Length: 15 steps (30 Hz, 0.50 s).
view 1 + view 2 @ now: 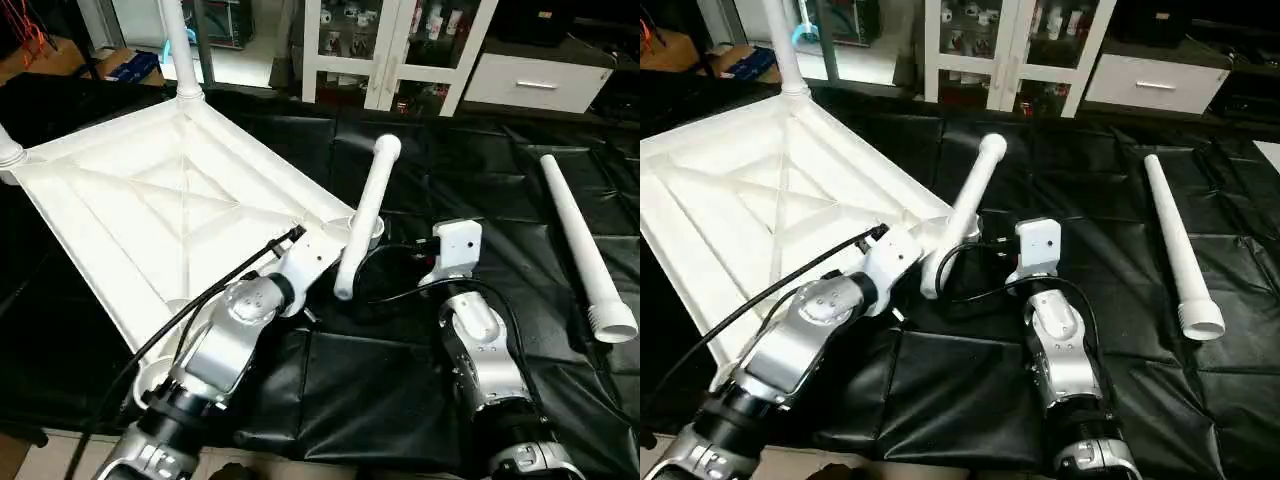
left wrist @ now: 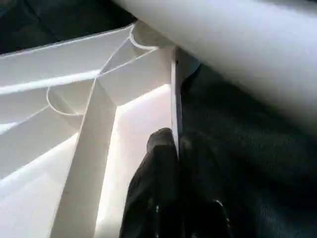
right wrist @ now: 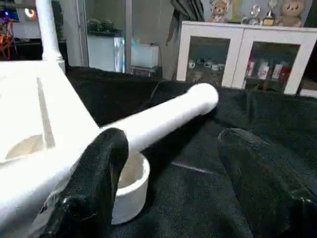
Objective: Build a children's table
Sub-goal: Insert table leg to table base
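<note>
Counting four legs [image 1: 365, 215] (two upright)

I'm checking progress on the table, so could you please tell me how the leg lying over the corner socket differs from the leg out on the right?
The middle leg leans tilted across the tabletop's corner socket, propped off the mat; the right leg lies flat on the black mat, apart from the tabletop. The middle leg is beside the right claw; the right leg lies apart from both claws. Both are white, tapered, and unmounted.
</note>
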Tool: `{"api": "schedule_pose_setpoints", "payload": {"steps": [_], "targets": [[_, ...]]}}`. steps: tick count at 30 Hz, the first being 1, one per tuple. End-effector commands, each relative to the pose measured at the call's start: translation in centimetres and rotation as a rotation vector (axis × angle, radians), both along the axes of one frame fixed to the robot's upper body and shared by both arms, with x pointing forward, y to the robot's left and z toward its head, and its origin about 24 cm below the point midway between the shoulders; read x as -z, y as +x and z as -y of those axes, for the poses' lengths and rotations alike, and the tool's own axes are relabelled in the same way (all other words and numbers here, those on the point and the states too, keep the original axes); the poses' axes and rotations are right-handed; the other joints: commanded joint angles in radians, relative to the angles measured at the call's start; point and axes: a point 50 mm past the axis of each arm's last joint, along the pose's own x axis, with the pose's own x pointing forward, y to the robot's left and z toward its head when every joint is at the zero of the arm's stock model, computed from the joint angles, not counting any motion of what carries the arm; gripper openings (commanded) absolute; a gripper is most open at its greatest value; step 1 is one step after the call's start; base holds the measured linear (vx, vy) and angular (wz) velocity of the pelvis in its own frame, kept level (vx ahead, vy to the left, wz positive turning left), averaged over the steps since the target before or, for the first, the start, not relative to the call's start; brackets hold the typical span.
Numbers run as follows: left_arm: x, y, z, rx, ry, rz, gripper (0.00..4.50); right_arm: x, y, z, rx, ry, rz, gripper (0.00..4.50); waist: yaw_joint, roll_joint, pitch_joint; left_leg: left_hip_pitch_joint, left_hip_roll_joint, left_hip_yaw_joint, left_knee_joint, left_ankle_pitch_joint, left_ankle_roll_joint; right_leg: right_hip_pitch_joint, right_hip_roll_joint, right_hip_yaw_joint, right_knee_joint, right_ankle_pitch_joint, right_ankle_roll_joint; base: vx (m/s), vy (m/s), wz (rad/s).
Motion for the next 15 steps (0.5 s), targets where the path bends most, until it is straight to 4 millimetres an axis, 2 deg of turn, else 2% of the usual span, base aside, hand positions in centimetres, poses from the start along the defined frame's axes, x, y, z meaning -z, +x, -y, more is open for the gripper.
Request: {"api": "schedule_pose_setpoints", "payload": {"steps": [1,8,13,15], "targets": [[-0.4,-0.3,0.1,0.051,-0.018,0.062,0.0,-0.5,-0.3,0.7,0.004,0.01,0.035,3.25,0.002,-0.007,-0.071,0.026,0.041,-0.014,-0.066,-0.173,0.084,0.05,-0.029,0.018,-0.057,-0.119,-0.195,0.0,0.0,0.0],[0.3,-0.9,-2.5,0.117,0.029,0.079,0.0,-1.3,-2.4,2.5,-0.025,0.019,0.111,3.25,0.003,-0.008,-0.069,0.024,0.041,-0.016,-0.07,-0.196,0.087,0.049,-0.028,0.019,-0.06,-0.16,-0.174,0.0,0.0,0.0],[-0.5,-1.8,-2.7,0.263,0.006,0.143,0.0,-2.0,-2.8,4.6,0.014,-0.01,0.087,3.25,0.003,-0.003,-0.065,0.027,0.041,-0.018,-0.075,-0.232,0.069,0.043,-0.026,0.02,-0.067,-0.219,-0.159,0.0,0.0,0.0],[-0.8,-2.1,-2.5,0.3,-0.01,0.156,0.0,-2.1,-2.5,5.3,0.035,-0.01,0.046,3.25,0.004,0.0,-0.068,0.032,0.042,-0.016,-0.074,-0.236,0.061,0.04,-0.023,0.02,-0.065,-0.213,-0.161,0.0,0.0,0.0]]}}
